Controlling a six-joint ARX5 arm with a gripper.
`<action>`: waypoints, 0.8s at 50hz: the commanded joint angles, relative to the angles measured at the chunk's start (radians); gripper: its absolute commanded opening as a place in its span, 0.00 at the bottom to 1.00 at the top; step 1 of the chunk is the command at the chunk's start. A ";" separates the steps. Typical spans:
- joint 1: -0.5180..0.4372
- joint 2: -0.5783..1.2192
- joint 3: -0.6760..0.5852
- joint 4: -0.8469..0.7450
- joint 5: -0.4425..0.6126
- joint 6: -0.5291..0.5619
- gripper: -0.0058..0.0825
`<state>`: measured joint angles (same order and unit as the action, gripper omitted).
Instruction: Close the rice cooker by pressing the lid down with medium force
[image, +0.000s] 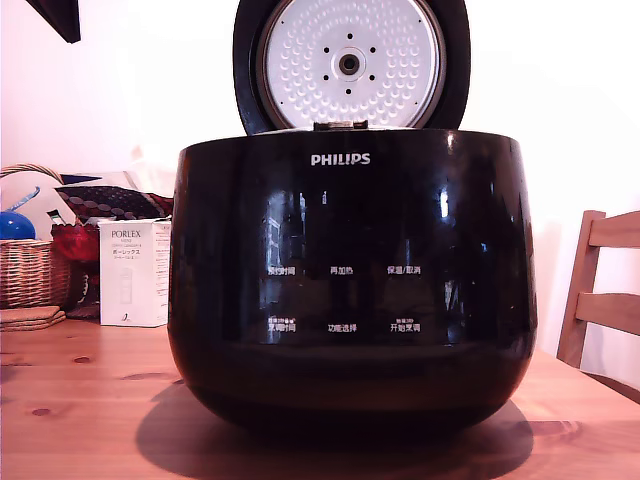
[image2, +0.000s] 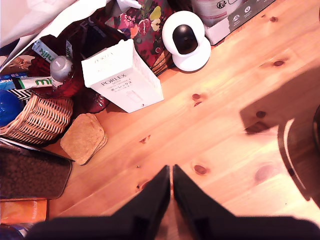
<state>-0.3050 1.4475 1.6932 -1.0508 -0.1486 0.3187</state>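
The large glossy black rounded rice cooker (image: 350, 290) is standing at the centre of the exterior view on the knotty pine wooden surface (image: 80, 400), its white PHILIPS logo and white Chinese button labels facing the camera. Its round black lid (image: 350, 65) is standing upright and open at 12 o'clock from the pot body, showing a silver-white dimpled metal underside with a central hole.

In the wrist view, the black two-fingered tool (image2: 171, 172) is hovering above bare wood with its fingers pressed nearly together, gripping nothing. Only a dark curved edge at the 3 o'clock border of that view may be the cooker; this cannot be confirmed. Only a dark part of the tool is appearing at the top left corner of the exterior view, so its exact position relative to the lid cannot be told.

A white PORLEX carton (image2: 122, 77) and a woven wicker basket (image2: 37, 117) are lying toward 10 o'clock from the tool.
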 joint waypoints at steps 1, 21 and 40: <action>0.037 -0.014 0.007 0.163 0.027 0.001 0.04; 0.037 -0.014 0.011 0.395 0.167 0.063 0.04; 0.035 0.050 0.183 0.450 0.335 0.204 0.04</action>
<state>-0.2665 1.4673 1.8359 -0.6128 0.1734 0.4854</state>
